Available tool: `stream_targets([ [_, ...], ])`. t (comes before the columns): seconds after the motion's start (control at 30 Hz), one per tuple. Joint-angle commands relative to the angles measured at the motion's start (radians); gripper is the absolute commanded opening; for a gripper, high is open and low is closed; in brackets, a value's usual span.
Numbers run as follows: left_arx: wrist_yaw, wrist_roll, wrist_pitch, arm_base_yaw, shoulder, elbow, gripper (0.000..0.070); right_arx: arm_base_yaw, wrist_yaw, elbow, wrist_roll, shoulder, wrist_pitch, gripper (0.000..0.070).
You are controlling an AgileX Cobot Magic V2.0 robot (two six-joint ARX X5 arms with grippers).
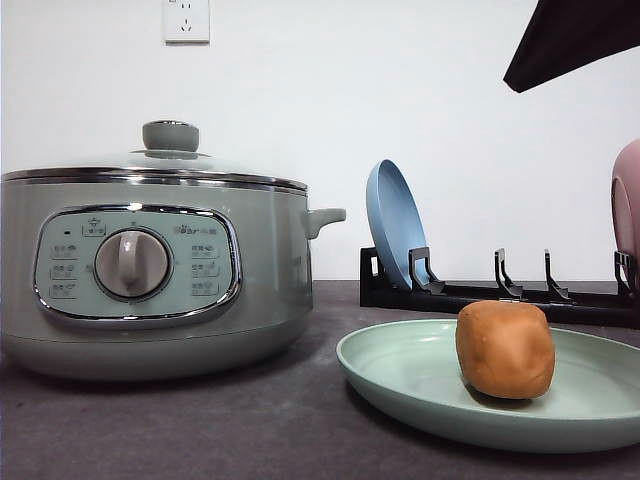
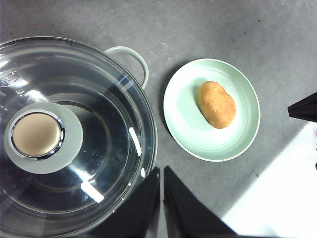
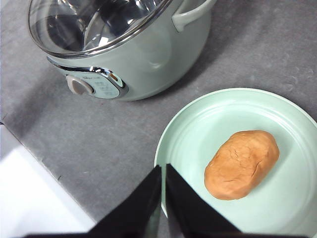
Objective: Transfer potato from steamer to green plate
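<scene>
Potato (image 3: pixel 242 164) on green plate (image 3: pixel 198 129), well below right pincer (image 3: pixel 163 171) (closed)

- Steamer (image 1: pixel 150 280) cut off at the front view's left edge; panel labels too small to read.
- Pink plate (image 1: pixel 627 200) cropped at the right edge.
- Green plate (image 3: pixel 198 134) clipped in the right wrist view.
</scene>
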Motion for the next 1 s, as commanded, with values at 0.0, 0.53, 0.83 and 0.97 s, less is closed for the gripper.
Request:
stream_targets([
  [0.0,-0.018,0.034,0.016,0.000,-0.015,0.023,0.0001,0.006,0.000,0.016,-0.009,0.003,0.006,0.0001],
  [0.53,-0.027,0.074,0.834,0.351,-0.550,-0.420,0.0001,0.006,0.000,0.016,-0.009,0.003,0.007,0.0001],
  [0.83,-0.204,0.073,1.170,0.574,-0.971,-0.993,0.0002,0.006,0.000,0.016,-0.009,0.003,0.007,0.0001],
  [0.97,-0.285,0.072,1.251,0.608,-1.132,-1.225,0.0002,0.006,0.000,0.016,-0.009,0.003,0.007,0.0001],
])
